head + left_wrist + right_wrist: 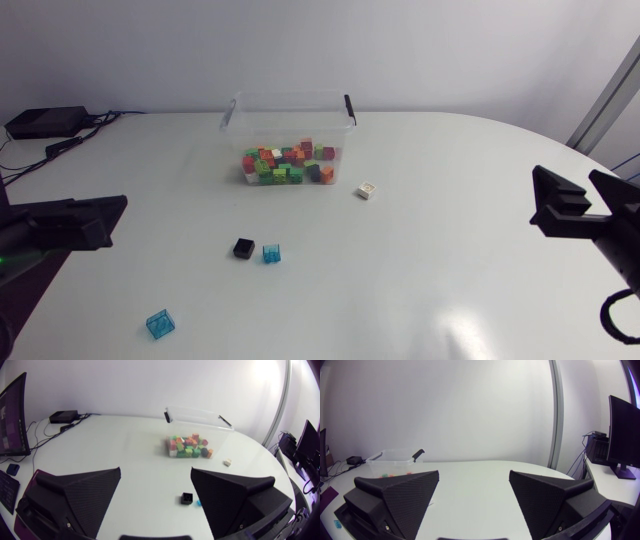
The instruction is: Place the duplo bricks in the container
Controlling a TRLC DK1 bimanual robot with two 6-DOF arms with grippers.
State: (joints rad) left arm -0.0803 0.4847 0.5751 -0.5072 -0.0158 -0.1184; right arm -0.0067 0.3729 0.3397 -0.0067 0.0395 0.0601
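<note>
A clear plastic container (288, 118) stands at the back middle of the white table, with several coloured duplo bricks (288, 166) in its bottom. Loose on the table lie a white brick (366, 190), a black brick (243, 248), a translucent blue brick (271, 253) beside it, and another blue brick (161, 323) near the front left. My left gripper (105, 218) hangs open at the left edge; its own view shows the black brick (187, 498) ahead between the fingers and the container (195, 417) beyond. My right gripper (590, 198) is open at the right edge, far from the bricks.
A black box (40, 122) with cables lies at the table's back left corner. The table's rounded edge (560, 150) curves round on the right. In the right wrist view the container (395, 457) is far ahead, off to the left finger's side.
</note>
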